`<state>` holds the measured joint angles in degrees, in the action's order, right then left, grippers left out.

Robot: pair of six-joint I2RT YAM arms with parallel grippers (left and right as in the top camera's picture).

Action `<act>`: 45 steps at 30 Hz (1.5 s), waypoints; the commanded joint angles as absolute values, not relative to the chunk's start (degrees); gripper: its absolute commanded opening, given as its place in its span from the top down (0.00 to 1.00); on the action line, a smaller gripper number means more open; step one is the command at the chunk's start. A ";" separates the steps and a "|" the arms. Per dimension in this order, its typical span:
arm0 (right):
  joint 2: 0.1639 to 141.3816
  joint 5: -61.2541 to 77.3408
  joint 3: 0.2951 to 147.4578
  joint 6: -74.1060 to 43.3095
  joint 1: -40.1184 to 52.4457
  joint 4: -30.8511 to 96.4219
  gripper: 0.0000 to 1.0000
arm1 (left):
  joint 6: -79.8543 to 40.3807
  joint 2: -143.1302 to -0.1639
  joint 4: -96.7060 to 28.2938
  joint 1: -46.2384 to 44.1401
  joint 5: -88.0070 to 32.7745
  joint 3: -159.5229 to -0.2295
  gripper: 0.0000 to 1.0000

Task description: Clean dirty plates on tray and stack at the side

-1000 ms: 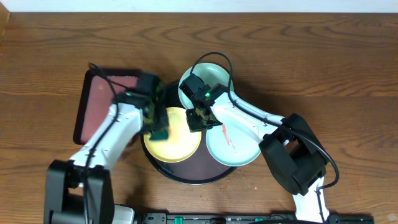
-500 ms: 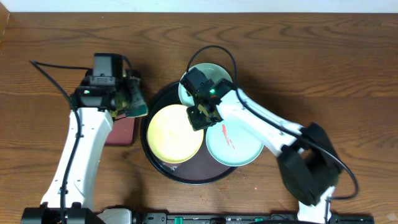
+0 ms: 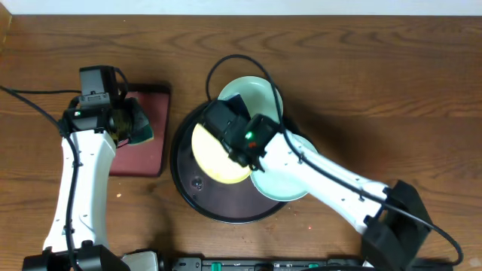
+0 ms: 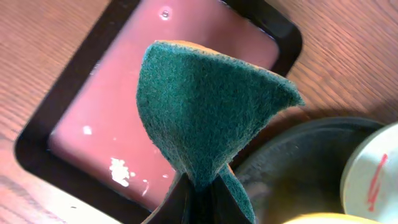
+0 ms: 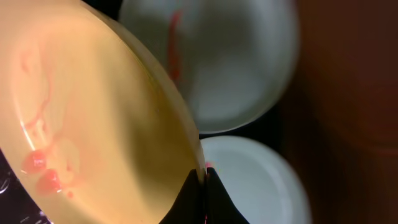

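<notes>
Gripping the yellow plate (image 5: 93,124) at its rim, the right gripper (image 5: 203,186) has its fingers pinched tight on the edge. The plate looks tilted over the black tray (image 3: 211,203), not lying flat. Pink-red smears show on its face, low and far from the pinched edge, so it does not read as clean.

The left gripper (image 4: 199,202) has its fingers clamped on a folded green sponge (image 4: 205,106). It hangs above the red tray (image 4: 112,106), left of the black tray and apart from the plate.

One mint plate (image 3: 256,94) lies at the far rim of the black tray. The other (image 3: 282,184) lies on the right side, partly under the right arm, and shows a red streak in the right wrist view.

Step in hand, as judged: lift the yellow plate off the black tray to stack it at the side.

- Keep the rim pinch firm. A thin plastic edge may pivot or slip during the lift.
- Raise the free edge clear of the black tray, so the plate does not catch on it.
- Keep the tilted plate clear of the mint plate beside it.
- Stack on bare worktop (image 3: 376,75).
</notes>
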<state>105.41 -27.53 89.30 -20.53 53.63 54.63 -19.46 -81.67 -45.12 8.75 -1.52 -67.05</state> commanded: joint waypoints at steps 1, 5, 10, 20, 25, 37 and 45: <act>102.13 -45.63 90.37 -20.05 56.18 54.46 0.99 | -19.09 -81.71 -45.15 8.93 -0.82 -67.72 0.93; 101.45 -54.87 90.39 -19.97 59.18 54.15 0.99 | -19.09 -81.71 -45.15 8.95 -0.82 -67.72 0.93; 101.36 -61.32 90.39 -16.23 62.67 53.54 0.99 | -19.09 -81.71 -45.17 8.93 -0.82 -67.72 0.93; 101.27 -70.04 90.39 -16.03 66.63 52.51 0.99 | -19.07 -81.71 -45.17 8.93 -0.82 -67.72 0.93; 101.25 -65.67 90.39 -18.50 66.08 53.01 0.99 | -19.07 -81.71 -45.17 8.95 -0.82 -67.72 0.92; 98.72 -17.02 90.61 -26.59 50.24 56.12 0.99 | -19.07 -81.71 -44.75 8.93 -0.84 -67.72 0.93; 92.18 4.78 90.65 -24.01 29.98 55.37 0.99 | -19.07 -81.71 -44.77 8.93 -0.84 -67.72 0.92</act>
